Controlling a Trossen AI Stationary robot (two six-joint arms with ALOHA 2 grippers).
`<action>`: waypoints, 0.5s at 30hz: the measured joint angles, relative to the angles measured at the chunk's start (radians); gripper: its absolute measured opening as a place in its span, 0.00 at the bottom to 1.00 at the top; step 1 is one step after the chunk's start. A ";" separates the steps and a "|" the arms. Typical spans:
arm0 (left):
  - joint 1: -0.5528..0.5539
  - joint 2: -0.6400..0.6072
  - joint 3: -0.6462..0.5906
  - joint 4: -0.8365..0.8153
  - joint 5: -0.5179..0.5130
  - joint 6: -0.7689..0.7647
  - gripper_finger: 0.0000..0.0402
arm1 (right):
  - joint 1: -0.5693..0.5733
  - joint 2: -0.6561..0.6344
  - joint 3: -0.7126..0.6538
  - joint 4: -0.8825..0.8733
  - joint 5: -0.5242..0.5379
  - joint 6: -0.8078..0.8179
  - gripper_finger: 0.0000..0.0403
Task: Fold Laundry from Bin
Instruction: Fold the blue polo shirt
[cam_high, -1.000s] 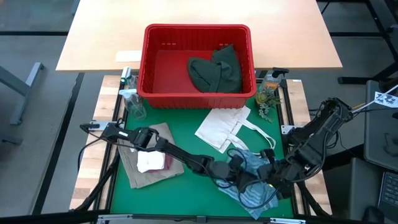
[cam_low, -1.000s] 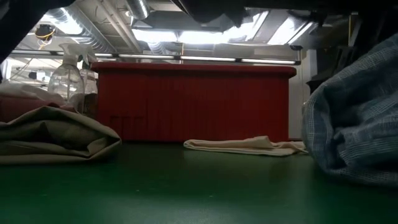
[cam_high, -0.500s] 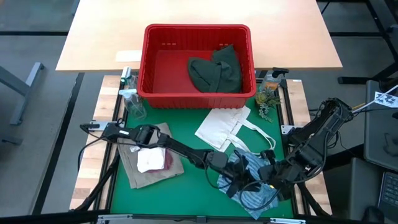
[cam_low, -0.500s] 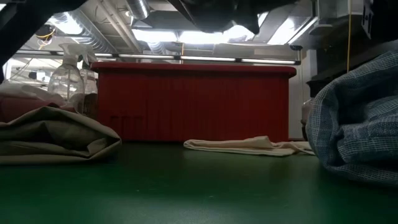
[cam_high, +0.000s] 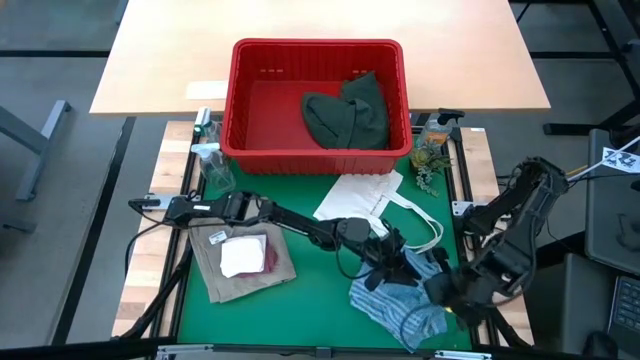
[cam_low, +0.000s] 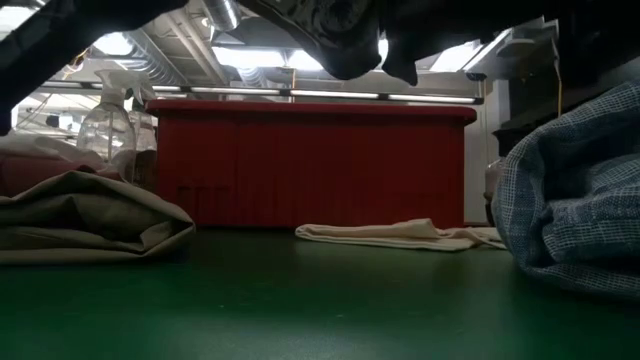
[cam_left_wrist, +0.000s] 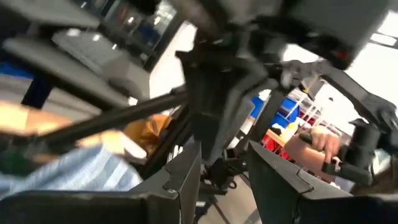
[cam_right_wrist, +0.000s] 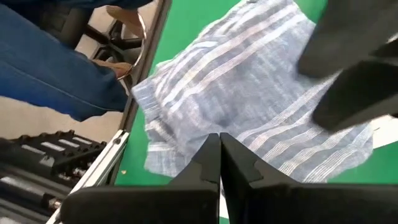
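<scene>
The blue-white striped shirt (cam_high: 398, 300) lies bunched on the green mat at the near right, also seen in the right wrist view (cam_right_wrist: 249, 93) and the low view (cam_low: 580, 190). My left gripper (cam_high: 402, 256) hovers open above the shirt's far part, raised off the mat (cam_low: 365, 50), with nothing between its fingers (cam_left_wrist: 224, 168). My right gripper (cam_high: 443, 295) is shut and hangs above the shirt's right side (cam_right_wrist: 219, 152). The red bin (cam_high: 235, 100) at the back holds a dark green garment (cam_high: 348, 115). A folded tan garment (cam_high: 240, 280) carries a white cloth (cam_high: 240, 256) and a maroon cloth (cam_high: 273, 258).
A flat white tote bag (cam_high: 365, 205) lies between the bin and the shirt. A spray bottle (cam_high: 212, 165) stands at the bin's left corner, small items (cam_high: 432, 150) at its right. A person's leg (cam_right_wrist: 56, 68) shows beyond the table's edge.
My left gripper has risen a little over the striped shirt, rolling its wrist. The shirt, earlier largely covered by the arm, now lies only partly covered in a heap on the mat.
</scene>
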 joint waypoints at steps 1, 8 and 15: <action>0.005 0.000 0.000 0.019 0.010 0.023 0.31 | 0.012 -0.005 0.000 -0.001 0.011 0.012 0.00; 0.046 -0.002 0.000 0.315 0.123 0.084 0.31 | 0.079 -0.062 0.000 -0.015 0.108 0.103 0.00; 0.178 -0.002 0.000 0.670 0.613 -0.255 0.31 | 0.094 -0.083 0.002 -0.006 0.148 0.193 0.00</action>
